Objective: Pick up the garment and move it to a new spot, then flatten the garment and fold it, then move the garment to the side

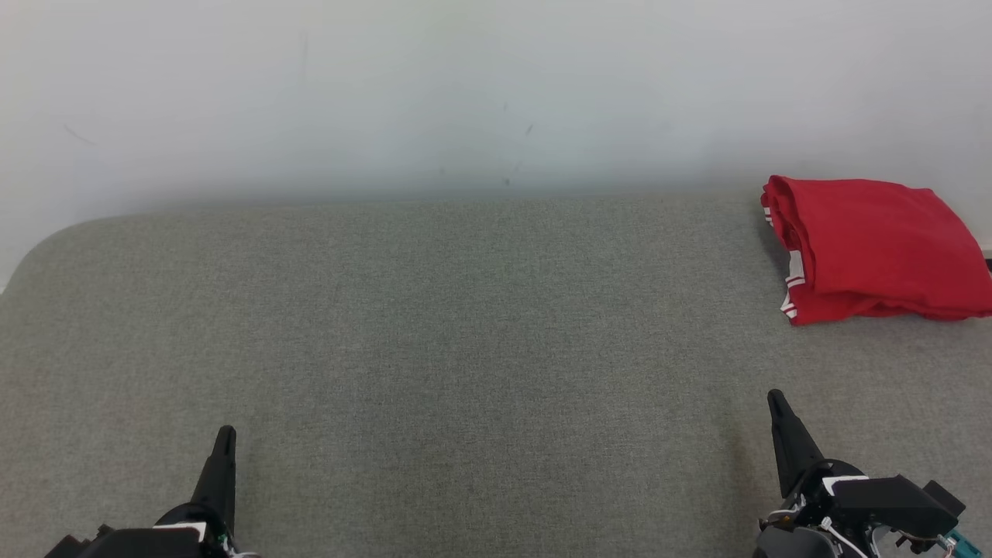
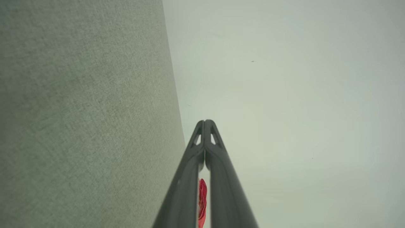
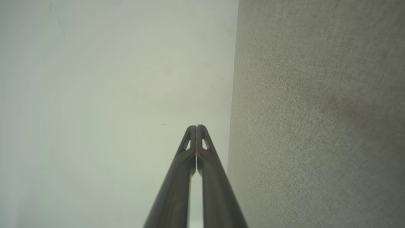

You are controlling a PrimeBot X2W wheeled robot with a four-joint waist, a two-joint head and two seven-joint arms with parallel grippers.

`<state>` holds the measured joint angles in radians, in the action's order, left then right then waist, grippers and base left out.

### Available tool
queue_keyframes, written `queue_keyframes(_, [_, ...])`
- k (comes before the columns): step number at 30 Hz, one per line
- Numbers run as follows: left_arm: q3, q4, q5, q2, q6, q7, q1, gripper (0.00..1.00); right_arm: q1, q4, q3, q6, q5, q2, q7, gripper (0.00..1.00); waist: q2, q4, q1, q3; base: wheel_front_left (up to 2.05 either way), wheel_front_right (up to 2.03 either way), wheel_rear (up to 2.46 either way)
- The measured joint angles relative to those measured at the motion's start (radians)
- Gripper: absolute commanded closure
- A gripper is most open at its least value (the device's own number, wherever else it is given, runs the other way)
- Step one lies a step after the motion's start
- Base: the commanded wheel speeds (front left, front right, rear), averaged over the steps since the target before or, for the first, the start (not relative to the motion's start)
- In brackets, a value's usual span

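Observation:
The garment [image 1: 876,248] is a red piece with white stripes at its hem, lying folded in a compact stack at the far right of the grey felt table [image 1: 465,349]. My left gripper [image 1: 225,435] rests at the lower left, shut and empty. At the lower right my right gripper [image 1: 775,401] is likewise shut and empty, well in front of the garment. In the left wrist view the left gripper [image 2: 205,122] has its fingers pressed together, and a sliver of the garment [image 2: 202,198] shows between them. The right wrist view has the right gripper [image 3: 196,127] closed tip to tip.
A pale wall [image 1: 465,93] rises right behind the table's far edge. The table's far left corner [image 1: 54,240] is rounded. Wide grey surface spreads between the two grippers and left of the garment.

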<state>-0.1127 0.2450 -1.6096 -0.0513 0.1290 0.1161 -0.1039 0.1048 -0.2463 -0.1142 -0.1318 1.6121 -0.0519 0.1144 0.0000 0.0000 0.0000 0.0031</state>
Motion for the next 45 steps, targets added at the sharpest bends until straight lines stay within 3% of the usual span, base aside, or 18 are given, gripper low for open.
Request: queue_keyframes(45, [0.000,0.000,-0.001,0.000,0.000,0.000,-0.001,1.00,0.001,0.000,0.000,0.000,0.000,0.000,0.000,1.00,0.0000,0.000,0.0000,0.000,0.00,0.00,0.00])
